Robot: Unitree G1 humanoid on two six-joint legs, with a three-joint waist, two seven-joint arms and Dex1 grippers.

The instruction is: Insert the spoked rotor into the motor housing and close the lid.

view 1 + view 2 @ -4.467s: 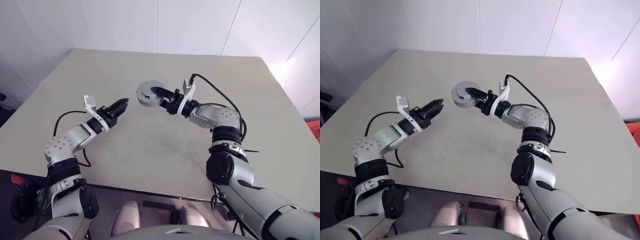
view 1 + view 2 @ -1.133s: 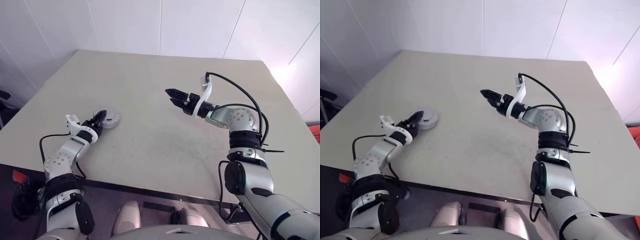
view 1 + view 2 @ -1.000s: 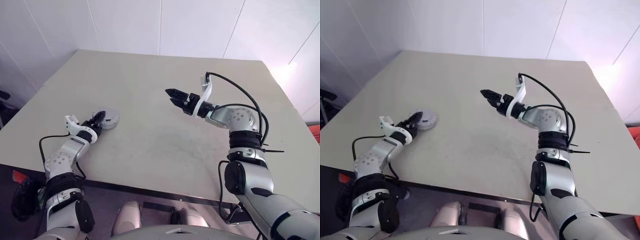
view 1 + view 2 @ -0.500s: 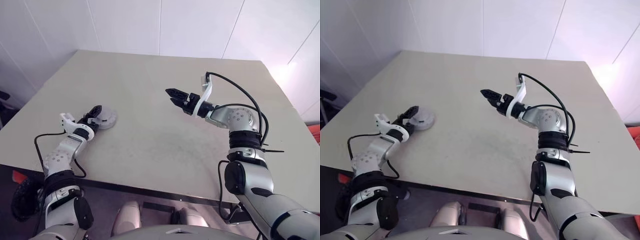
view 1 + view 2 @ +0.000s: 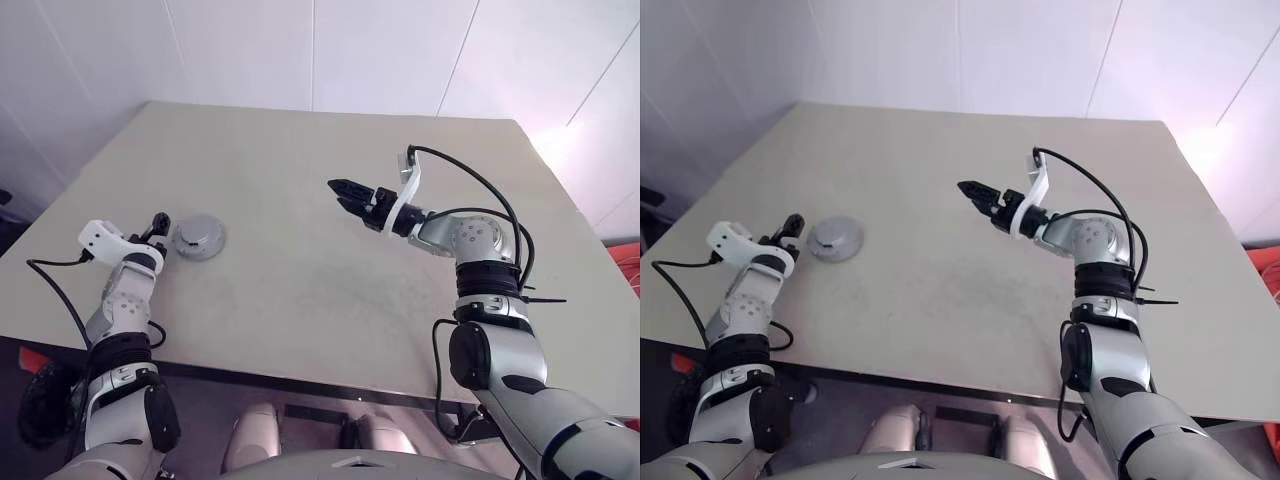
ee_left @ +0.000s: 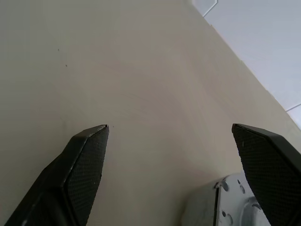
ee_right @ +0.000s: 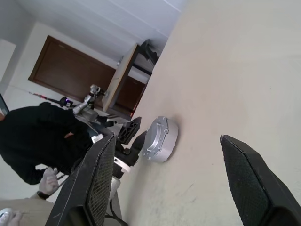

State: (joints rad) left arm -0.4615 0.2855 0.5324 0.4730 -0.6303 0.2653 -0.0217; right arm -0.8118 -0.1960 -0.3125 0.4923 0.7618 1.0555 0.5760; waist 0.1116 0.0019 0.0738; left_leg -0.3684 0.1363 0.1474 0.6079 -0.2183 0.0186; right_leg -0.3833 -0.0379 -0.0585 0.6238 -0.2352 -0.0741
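The closed motor (image 5: 197, 237) sits on the table (image 5: 300, 290). Left gripper (image 5: 158, 224), jaws spread, should pull away gently; right gripper (image 5: 338, 190) spread too.

Motor housing (image 5: 197, 238) on table (image 5: 300, 270) — left hand (image 5: 158, 226) beside it.

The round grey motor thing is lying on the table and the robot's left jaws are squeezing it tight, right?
Not quite. The round grey motor housing does lie on the table, but the left gripper is not squeezing it: its jaws stand open beside it, apart from it. The left eye view shows the gap.
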